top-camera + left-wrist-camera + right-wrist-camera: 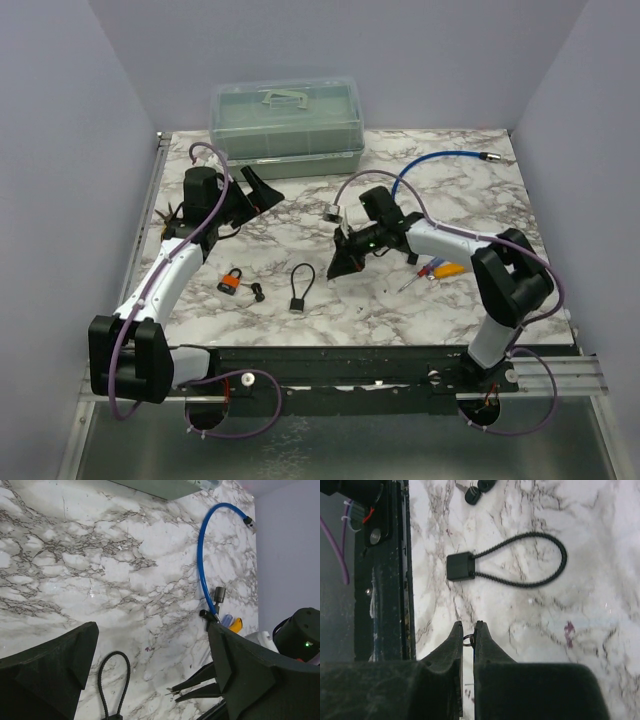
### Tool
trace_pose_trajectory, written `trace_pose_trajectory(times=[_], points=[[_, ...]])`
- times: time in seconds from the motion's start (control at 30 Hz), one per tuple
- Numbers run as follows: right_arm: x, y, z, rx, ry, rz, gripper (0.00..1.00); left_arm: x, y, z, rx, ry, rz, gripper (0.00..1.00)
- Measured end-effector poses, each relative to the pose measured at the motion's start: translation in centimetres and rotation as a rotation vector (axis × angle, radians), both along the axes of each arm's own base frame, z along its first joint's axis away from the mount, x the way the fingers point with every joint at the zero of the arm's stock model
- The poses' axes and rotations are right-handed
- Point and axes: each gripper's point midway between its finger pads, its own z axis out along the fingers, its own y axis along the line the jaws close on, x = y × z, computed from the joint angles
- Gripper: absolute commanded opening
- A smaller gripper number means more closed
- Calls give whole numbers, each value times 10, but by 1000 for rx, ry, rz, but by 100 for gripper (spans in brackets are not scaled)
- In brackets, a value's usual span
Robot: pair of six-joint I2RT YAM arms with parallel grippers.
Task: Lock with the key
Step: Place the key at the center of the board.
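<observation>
Black cable lock (510,562): near centre of marble surface (400,310). Orange padlock (232,281), loose keys (257,292): just left. My right gripper (468,630): just beyond the lock, clenched on a small metal ring (468,640), likely the key's, held above the table. My left gripper (262,190): spread, far left, clear. Blue cable (440,160), green box (287,118): far, unobstructing.

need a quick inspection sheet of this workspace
surface: marble table, no spill seen
job's things: orange padlock front left, keys beside it; black cable lock lying near them
clutter: green box at back; blue cable; small hand tools by the right arm
grippers: left gripper open, empty; right gripper shut on a small ring
cables: purple cables loop along both arms
surroundings: plain walls, nothing else seen
</observation>
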Motion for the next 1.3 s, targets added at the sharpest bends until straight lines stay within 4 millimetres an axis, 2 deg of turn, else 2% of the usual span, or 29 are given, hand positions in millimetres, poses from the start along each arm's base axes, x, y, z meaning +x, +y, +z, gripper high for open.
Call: trace_pose_trajectory(times=[0.2,0.4,0.63,0.93,1.2,1.3], points=[[9,42,-8,-32,-83,66,1,5,7,2,-19,0,32,99],[24,62,-19,-57,-117,61,1,10,22,-3,-12,11,90,99],[21,58,-27,-81,-154,102,2,9,27,-7,-6,17,107,99],[5,37,-43,-145,-171,207,9,8,27,-9,-4,22,109,99],[3,35,-44,-164,-157,228,35,9,27,-12,3,27,106,99],[2,35,-44,-165,-158,232,39,10,27,-16,6,36,105,99]])
